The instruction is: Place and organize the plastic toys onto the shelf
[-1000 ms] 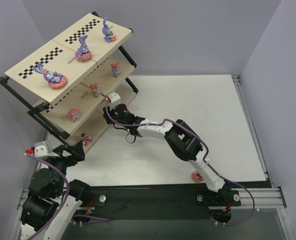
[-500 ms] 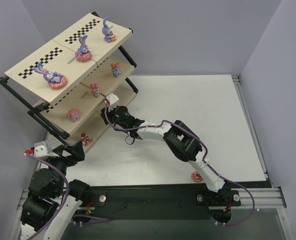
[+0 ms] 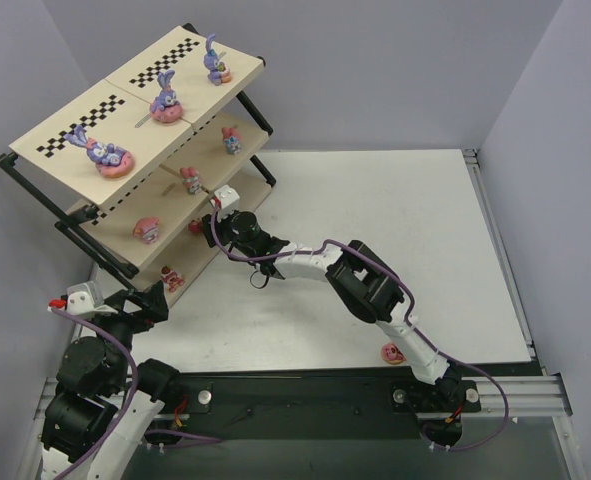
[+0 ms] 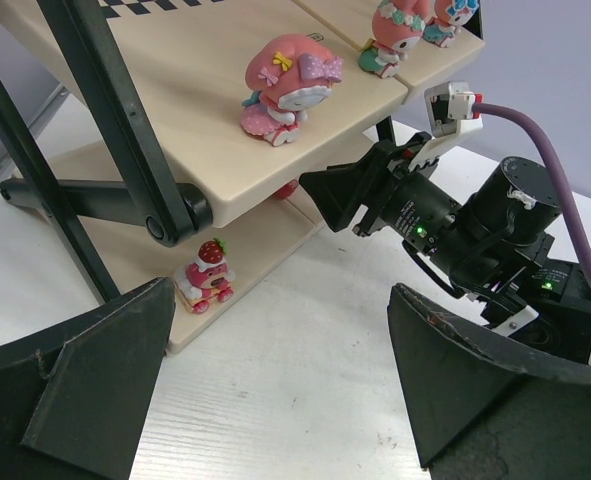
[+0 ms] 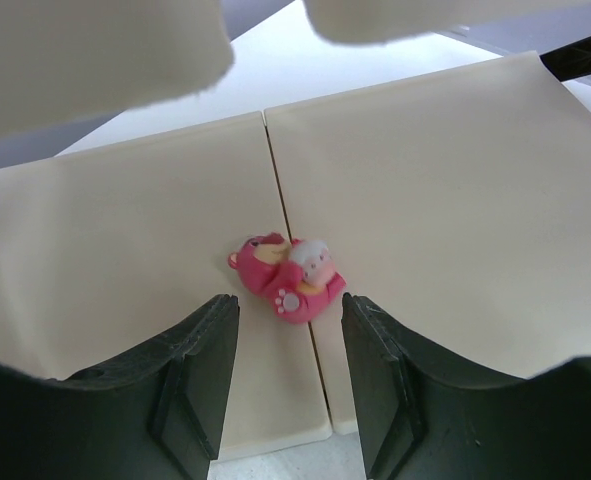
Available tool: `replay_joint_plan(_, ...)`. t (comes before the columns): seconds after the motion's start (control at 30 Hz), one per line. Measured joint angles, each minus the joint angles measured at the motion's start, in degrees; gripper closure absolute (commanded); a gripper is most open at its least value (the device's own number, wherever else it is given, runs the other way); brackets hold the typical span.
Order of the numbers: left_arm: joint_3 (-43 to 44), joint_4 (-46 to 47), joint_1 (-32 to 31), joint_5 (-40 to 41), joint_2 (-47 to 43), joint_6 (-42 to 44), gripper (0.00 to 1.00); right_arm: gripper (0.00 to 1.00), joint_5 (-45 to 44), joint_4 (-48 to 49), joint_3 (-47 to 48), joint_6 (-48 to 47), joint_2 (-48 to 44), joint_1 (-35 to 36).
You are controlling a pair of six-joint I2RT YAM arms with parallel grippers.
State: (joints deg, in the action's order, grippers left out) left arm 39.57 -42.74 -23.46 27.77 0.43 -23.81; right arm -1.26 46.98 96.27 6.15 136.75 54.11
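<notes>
white table between pale lavender walls

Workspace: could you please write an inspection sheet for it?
Surface: white table, one toy on it at the near edge.
Job's things: shelf holds three bunnies on top, pink toys on the lower boards; a red bear lies on the bottom board.
Clutter: nothing seen.
Grippers: left gripper open, empty; right gripper open, before the bear, not touching.
Cables: purple cables on both arms.
Surroundings: plain walls.
</notes>
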Motion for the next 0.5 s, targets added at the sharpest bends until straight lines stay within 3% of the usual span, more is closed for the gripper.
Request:
replay_joint_plan(0.23, 0.0, 0.0, 0.0, 0.1, 0.0, 0.0, 0.03, 0.56, -0.9, 1.6, -1.3, 1.9, 0.0, 0.0)
replay_joint_plan(0.5, 0.0, 0.0, 0.0, 0.1, 0.0, 0.0, 0.03, 0.5, -1.1, 0.8, -2.1, 13.1, 0.0, -0.9)
